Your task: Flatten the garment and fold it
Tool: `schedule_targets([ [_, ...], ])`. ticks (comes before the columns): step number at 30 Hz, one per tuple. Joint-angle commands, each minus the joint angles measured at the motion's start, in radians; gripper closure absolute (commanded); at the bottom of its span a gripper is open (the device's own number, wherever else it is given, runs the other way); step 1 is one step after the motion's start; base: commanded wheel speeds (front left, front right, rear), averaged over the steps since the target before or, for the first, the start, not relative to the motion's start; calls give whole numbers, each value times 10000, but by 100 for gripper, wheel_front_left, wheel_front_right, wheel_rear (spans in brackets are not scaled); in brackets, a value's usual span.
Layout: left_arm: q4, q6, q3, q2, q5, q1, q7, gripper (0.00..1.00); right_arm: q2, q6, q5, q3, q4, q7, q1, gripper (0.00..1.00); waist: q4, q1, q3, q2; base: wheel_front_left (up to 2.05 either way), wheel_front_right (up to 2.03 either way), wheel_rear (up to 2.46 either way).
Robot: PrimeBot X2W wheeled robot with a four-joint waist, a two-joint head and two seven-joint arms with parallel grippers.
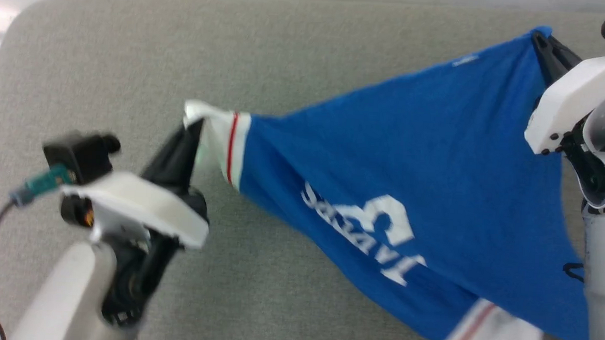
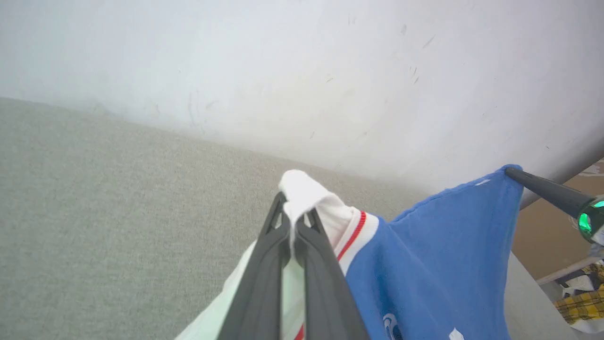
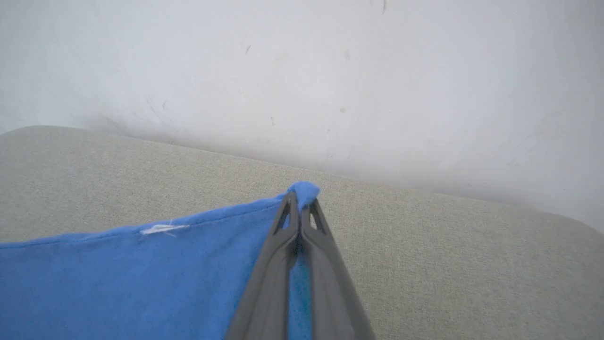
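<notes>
The left claw (image 1: 193,128) is clenched on the bunched tip of a white sleeve (image 1: 208,134), with cloth poking out past its fingertips. Just right of that grip runs the red-and-white striped trim (image 1: 233,148). From there the garment (image 1: 411,160) spreads rightward as a stretched blue sheet, and its white lettering (image 1: 366,230) reads upside down below the line between the two claws. Farther right, the right claw (image 1: 537,37) is pinched shut on a blue corner of the cloth, a small nub showing beyond its tips. A second sleeve (image 1: 491,330) droops well below that claw.

As I judge it, the task is at an early stage: the shirt is lifted and pulled between two grips, not yet laid flat, and no fold is made. Spreading it down, smoothing and folding all remain.

The shirt looks like a soft, thin knit that sags into a rough triangle. The claw fingers are long, dark, tapered and stiff. The surface (image 1: 106,66) beneath both claws is grey, woven and matte, with a rounded corner, and the wall (image 2: 302,71) beyond the tips is pale and scuffed
</notes>
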State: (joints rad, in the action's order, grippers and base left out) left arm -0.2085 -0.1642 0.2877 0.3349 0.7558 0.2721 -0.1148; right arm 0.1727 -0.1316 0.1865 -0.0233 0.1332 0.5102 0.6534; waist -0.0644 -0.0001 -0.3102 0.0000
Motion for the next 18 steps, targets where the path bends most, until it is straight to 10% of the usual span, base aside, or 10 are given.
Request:
schedule_targets([
  [1, 19, -89, -68, 85, -167, 397, -29, 100, -60, 9, 64, -45, -65, -121, 42, 100, 553, 1, 672, 0, 0, 0, 0],
  [18, 3393, 290, 596, 848, -2082, 6823, -1703, 100, -393, 9, -235, 566, 1485, -1094, 3114, 100, 1422, 1, 1562, 0, 0, 0, 0],
])
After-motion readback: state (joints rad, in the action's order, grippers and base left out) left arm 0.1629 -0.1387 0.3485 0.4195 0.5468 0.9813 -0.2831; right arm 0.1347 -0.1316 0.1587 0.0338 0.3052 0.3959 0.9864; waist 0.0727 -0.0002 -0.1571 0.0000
